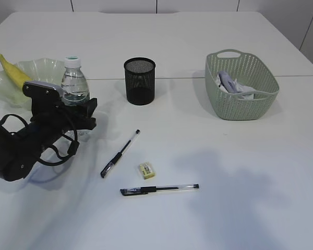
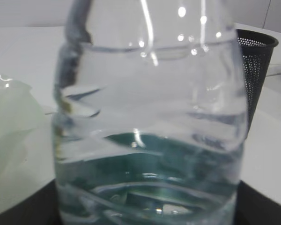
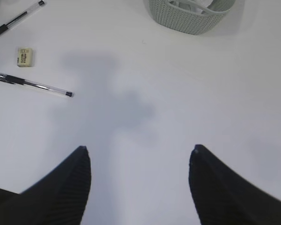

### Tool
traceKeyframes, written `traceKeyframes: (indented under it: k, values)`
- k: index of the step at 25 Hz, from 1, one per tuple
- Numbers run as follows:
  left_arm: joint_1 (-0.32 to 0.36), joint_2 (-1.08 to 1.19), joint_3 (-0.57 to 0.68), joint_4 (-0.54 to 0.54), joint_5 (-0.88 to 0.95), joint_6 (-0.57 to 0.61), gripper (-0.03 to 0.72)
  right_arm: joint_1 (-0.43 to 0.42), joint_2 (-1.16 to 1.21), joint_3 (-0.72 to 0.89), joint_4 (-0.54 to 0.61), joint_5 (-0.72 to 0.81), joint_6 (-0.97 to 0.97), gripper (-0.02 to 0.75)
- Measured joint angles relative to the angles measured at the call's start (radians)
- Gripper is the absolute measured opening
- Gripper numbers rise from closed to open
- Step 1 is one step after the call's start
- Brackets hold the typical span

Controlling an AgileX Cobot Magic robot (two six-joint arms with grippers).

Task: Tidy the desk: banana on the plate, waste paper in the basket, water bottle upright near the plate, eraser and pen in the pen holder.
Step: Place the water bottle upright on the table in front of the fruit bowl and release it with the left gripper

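Bottle upright, seemingly between the left tool's jaws.

No wording can be read anywhere on the desk: the eraser carries only faint, illegible dark print on its pale yellow face, and the water bottle shows a dark green label too blurred to make out.

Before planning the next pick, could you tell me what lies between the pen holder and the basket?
Nothing: the exterior view shows bare desk between the pen holder and the basket.
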Motion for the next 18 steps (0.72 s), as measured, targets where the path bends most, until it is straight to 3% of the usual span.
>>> traceKeyframes:
  k: [10, 18]
  values:
    - [0.000, 0.000, 0.028, 0.000, 0.036, 0.009, 0.529, 0.000, 0.000, 0.000, 0.000, -0.005, 0.000, 0.491]
    - [0.000, 0.000, 0.043, -0.059, 0.040, 0.036, 0.540, 0.000, 0.000, 0.000, 0.000, -0.005, -0.001, 0.491]
